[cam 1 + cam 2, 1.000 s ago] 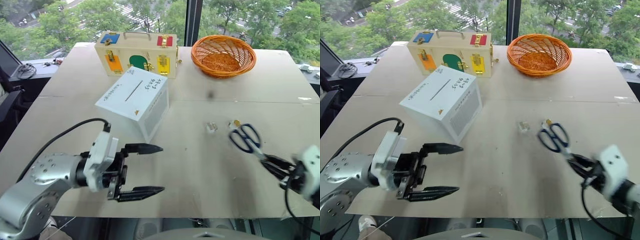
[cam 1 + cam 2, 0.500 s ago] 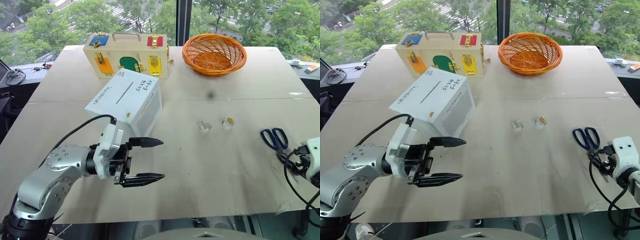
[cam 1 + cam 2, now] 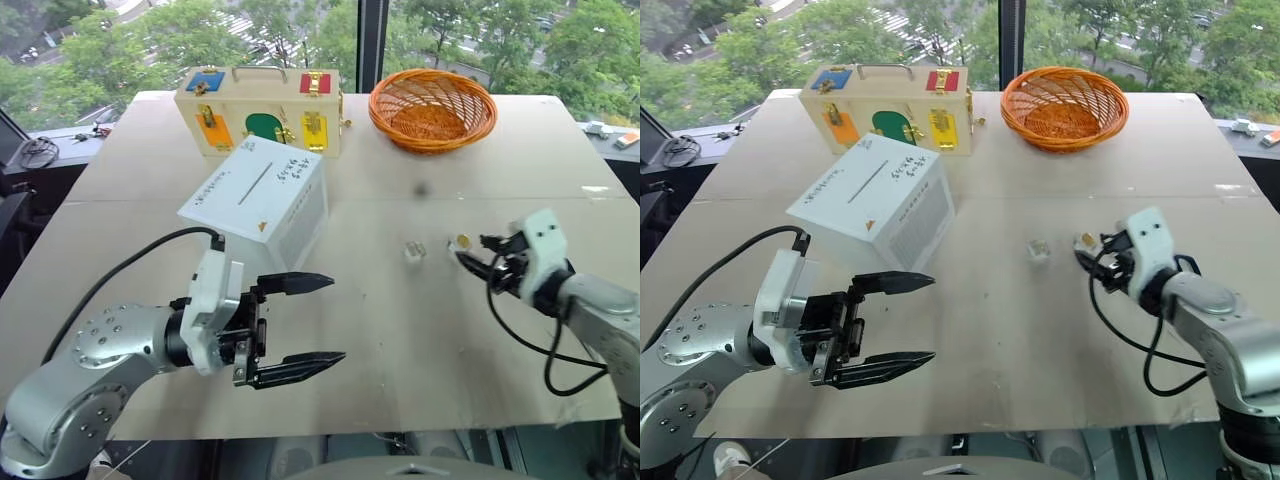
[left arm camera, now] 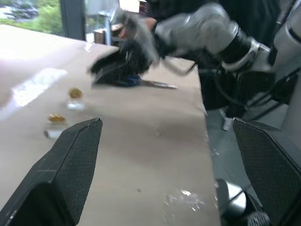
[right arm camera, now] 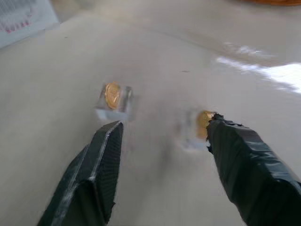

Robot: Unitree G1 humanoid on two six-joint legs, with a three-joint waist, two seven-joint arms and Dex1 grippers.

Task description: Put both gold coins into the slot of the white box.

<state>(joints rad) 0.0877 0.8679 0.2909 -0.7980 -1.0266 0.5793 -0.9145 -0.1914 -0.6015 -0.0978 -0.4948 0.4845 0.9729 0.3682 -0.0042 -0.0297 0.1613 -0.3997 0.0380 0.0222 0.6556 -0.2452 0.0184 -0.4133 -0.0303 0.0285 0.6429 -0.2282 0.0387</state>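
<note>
The white box point(image 3: 285, 215) stands tilted left of the table's middle, with the slot point(image 3: 255, 183) running across its top face. Two gold coins rest on small clear holders to its right, one point(image 3: 411, 248) nearer the box and one point(image 3: 462, 241) farther right. My right gripper point(image 5: 164, 123) is open and low over the table just short of them. Its right finger point(image 5: 240, 155) nearly touches the farther coin point(image 5: 204, 121), and the other coin point(image 5: 112, 94) lies ahead of the left finger. My left gripper point(image 3: 336, 318) hangs open and empty in front of the box, pointing right.
A tan wooden case point(image 3: 265, 108) with coloured doors and an orange basket point(image 3: 432, 108) stand at the back of the table. Blue-handled scissors point(image 4: 134, 82) lie on the table behind my right gripper. The table's front edge point(image 3: 400, 432) runs just below my arms.
My right gripper let go of the scissors, left them at the right of the table and swung left to the coins with its jaws open. The left gripper stays open in place.
</note>
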